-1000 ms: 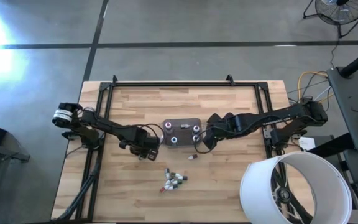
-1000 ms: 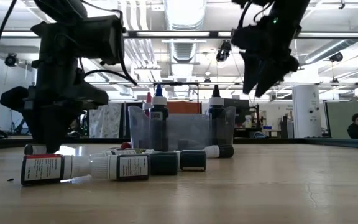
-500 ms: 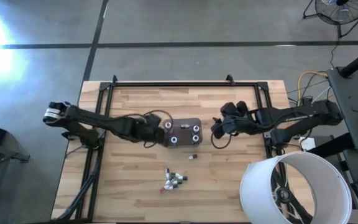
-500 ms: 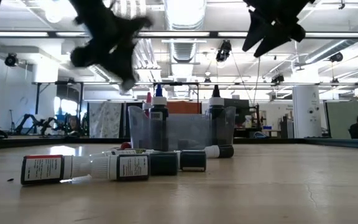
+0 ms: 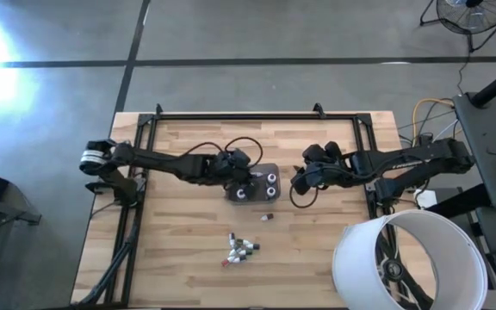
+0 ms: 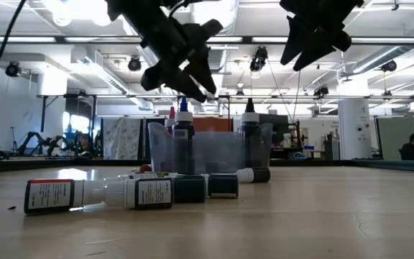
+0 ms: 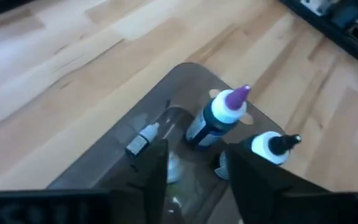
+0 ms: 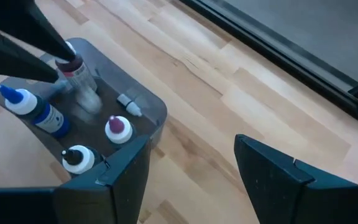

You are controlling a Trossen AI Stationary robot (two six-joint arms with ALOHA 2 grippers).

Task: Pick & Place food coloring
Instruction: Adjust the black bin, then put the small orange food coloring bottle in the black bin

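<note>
Tool of the left arm (image 5: pixel 246 169) hangs over the small grey tray (image 5: pixel 254 196), its dark, wedge-shaped fingers (image 7: pixel 151 165) parted with nothing between them; the left wrist view looks down between them into the tray. Tool of the right arm (image 5: pixel 297 182) waits just beside the tray's far end, above the tabletop (image 5: pixel 317 250), its two blocky fingers (image 8: pixel 272 171) spread wide and empty.

The tray is translucent grey plastic with rounded corners. Several food coloring bottles (image 8: pixel 42 112) stand upright in it: small dark bodies with white conical caps, tipped purple, blue, red or black. One tiny bottle (image 8: pixel 130 104) lies flat on the tray floor. How many stand there is hard to count, since the left arm hides part of the tray from above.

More bottles (image 6: pixel 99 194) lie on their sides in a loose cluster (image 5: pixel 241 251) on the pale wooden planks, well apart from the tray. One small piece (image 5: pixel 266 217) lies alone between tray and cluster.
</note>
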